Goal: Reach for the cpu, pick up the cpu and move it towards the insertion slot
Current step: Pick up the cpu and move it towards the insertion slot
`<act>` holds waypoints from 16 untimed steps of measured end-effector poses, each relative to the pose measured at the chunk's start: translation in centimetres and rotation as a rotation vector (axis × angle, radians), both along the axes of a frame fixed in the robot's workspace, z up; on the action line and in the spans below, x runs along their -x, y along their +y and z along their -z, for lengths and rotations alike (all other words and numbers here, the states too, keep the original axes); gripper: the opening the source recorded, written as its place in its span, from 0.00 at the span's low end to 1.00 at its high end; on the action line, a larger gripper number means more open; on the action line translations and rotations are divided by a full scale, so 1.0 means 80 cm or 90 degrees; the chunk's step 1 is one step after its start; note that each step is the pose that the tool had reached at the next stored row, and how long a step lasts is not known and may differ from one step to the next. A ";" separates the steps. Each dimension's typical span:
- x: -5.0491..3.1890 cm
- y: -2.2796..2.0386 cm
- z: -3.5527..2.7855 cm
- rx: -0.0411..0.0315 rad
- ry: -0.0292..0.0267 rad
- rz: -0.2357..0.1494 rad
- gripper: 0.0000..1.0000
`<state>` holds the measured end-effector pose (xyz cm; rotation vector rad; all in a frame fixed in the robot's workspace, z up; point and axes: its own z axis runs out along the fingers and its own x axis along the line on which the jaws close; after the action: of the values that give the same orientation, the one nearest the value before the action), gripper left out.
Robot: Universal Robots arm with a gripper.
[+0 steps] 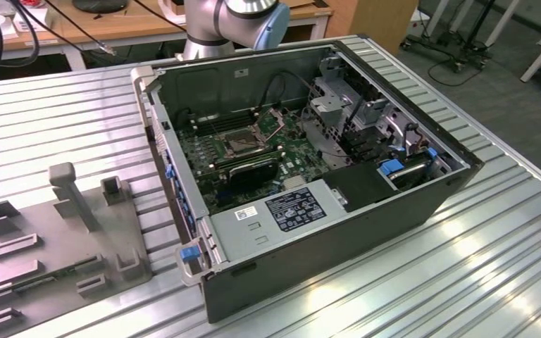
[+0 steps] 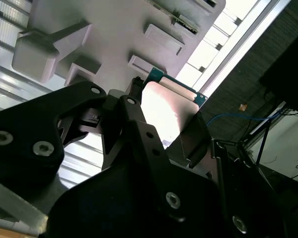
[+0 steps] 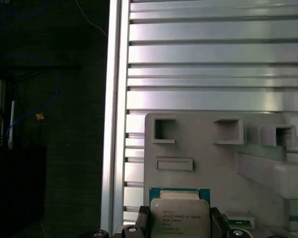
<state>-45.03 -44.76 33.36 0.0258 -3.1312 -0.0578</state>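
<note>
Nearest the lens in the second wrist view: black jointed jaws, drawn in narrow and clamped on two opposite edges of the small flat square cpu [image 2: 166, 111], pale silvery face catching the light, thin green rim showing at one corner. Pinched the same way on both sides in the first wrist view. Sits at the edge of a flat grey plastic fixture plate [image 3: 208, 158] with square pockets and raised blocks; cannot tell whether lifted clear of it.

Underneath, a ribbed silvery aluminium surface [image 3: 213, 59], streaked with glare, ending in a straight rim beside dark floor [image 3: 49, 163]; a loose blue cable [image 2: 238, 117] trailing out there.

On the exterior view's left, that fixture plate. Close beside it, toward the middle, an open dark computer case [image 1: 374, 232] lying on its side, with a green motherboard [image 1: 294, 151] inside and on it the insertion slot [image 1: 236, 144], square, dark centre framed by a silvery bracket. Beyond, a silver robot arm [image 1: 223, 21] with a blue cap, a wooden desk [image 1: 139, 24], grey carpet [image 1: 496, 77].
</note>
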 end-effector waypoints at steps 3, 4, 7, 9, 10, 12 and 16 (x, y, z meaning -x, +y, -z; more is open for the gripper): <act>0.000 0.0000 -0.0021 0.0000 0.0000 0.000 0.55; 0.000 0.0000 -0.0026 0.0000 0.0000 0.000 0.55; 0.000 0.0000 -0.0043 0.0000 0.0001 0.000 0.55; 0.000 0.0000 -0.0054 0.0000 0.0001 0.000 0.55; 0.000 0.0000 -0.0061 0.0000 0.0000 0.000 0.55; 0.000 0.0000 -0.0072 -0.0001 0.0000 0.000 0.55; 0.000 0.0000 -0.0093 -0.0001 0.0000 0.000 0.55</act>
<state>-45.03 -44.76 34.11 0.0258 -3.1312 -0.0582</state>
